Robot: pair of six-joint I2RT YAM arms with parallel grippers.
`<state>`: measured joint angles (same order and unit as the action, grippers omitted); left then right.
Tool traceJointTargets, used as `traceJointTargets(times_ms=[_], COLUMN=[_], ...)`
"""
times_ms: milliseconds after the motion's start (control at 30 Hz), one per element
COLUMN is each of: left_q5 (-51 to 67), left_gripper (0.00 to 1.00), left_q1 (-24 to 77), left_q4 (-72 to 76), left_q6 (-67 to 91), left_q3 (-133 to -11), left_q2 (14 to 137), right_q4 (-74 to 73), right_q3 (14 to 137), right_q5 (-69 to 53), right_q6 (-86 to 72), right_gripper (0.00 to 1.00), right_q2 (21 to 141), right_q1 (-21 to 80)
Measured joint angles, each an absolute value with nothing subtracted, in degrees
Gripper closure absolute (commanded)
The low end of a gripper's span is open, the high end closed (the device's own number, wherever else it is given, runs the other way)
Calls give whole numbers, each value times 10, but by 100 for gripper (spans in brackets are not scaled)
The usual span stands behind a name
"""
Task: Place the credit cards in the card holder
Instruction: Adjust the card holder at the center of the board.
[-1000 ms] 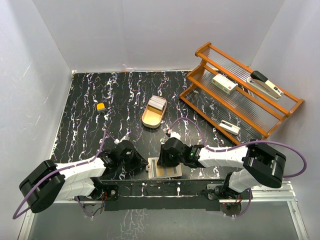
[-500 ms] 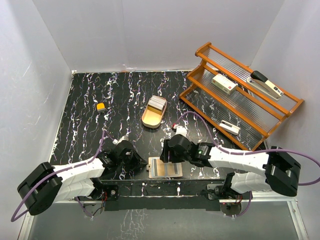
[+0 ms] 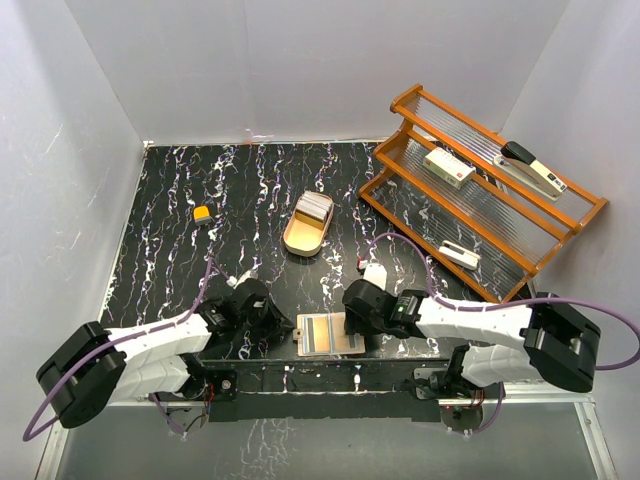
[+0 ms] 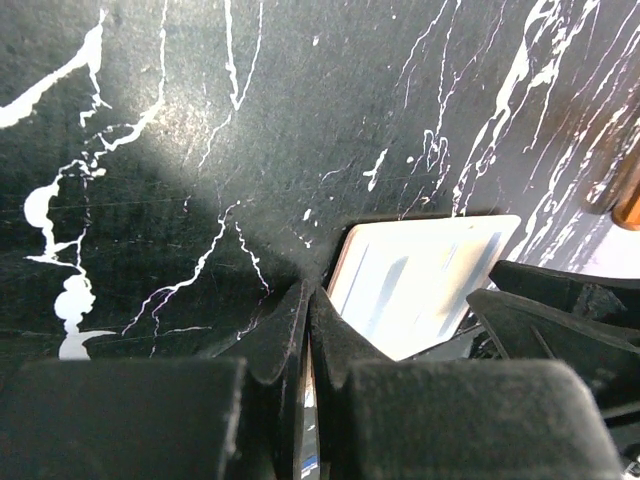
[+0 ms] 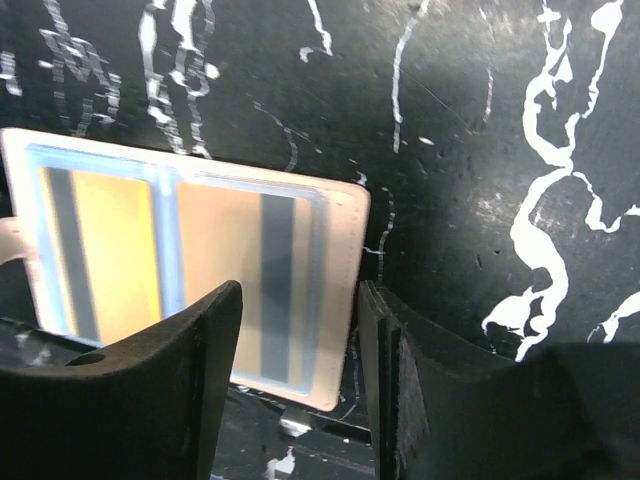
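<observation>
- Fingers on my left gripper (image 4: 308,305) are pressed tight together at the left edge of the card holder (image 4: 420,280); I cannot tell whether they pinch its edge.
- Fingers on my right gripper (image 5: 300,300) stand partly apart with nothing between them, low over the holder's right half.
- The card holder lies open and flat on the black marbled table (image 3: 180,180), at the near edge between the two arms. Two striped credit cards (image 5: 255,280) show in its slots.
- A further stack of cards (image 3: 314,206) sits in a gold oval tray (image 3: 298,238) farther back, mid-table.
- At the right, a wooden rack (image 3: 404,100) carries a stapler (image 3: 535,168) and a white box (image 3: 449,167).
</observation>
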<state>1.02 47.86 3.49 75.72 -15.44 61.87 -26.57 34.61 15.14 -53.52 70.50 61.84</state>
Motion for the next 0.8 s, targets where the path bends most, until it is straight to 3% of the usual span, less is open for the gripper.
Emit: traceJointTargets(times_ms=[167, 267, 367, 667, 733, 800], left_q5=[2, -10, -9, 78, 95, 108], left_gripper=[64, 52, 47, 42, 48, 68], left_q1=[479, 479, 479, 480, 484, 486], left_q4=[-40, -100, -135, -139, -119, -104], left_q6=[720, 694, 668, 646, 645, 644], left_q3=[-203, -251, -281, -247, -247, -250], left_q2=[623, 619, 602, 634, 648, 665], right_q4=[-248, -230, -209, -190, -190, -186], right_q3=[335, 335, 336, 337, 337, 338], right_q5=[154, 156, 159, 164, 165, 167], right_q6=[-539, -539, -539, -540, -540, -539], right_gripper=[59, 63, 64, 66, 67, 67], right_q2=[726, 735, 744, 754, 755, 757], right_q1=[618, 618, 618, 618, 618, 618])
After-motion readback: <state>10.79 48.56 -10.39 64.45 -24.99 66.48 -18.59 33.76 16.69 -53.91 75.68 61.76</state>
